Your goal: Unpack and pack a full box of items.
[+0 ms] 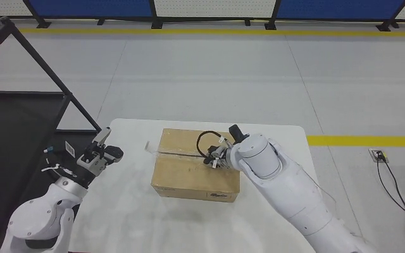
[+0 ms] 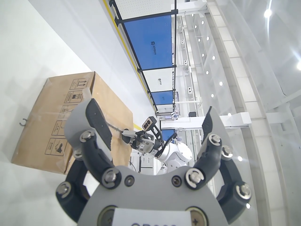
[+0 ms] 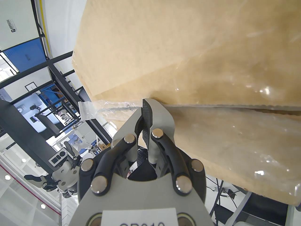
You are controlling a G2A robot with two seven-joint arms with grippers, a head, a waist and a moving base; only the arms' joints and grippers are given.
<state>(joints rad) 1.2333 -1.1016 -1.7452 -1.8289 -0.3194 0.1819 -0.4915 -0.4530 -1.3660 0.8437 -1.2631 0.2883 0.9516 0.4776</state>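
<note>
A closed cardboard box stands in the middle of the white table, its top seam covered with clear tape. My right gripper rests on the box top at the seam, near the right end. In the right wrist view its shut fingertips touch the taped seam of the box. A loose end of tape sticks out past the box's left edge. My left gripper is open over the table, left of the box. The left wrist view shows the box's printed side at the left, partly behind the left finger.
A black metal frame stands off the table's left edge. The loose tape end hangs over the table beside the box's back left corner. A small hook-shaped bit lies on the table near the box.
</note>
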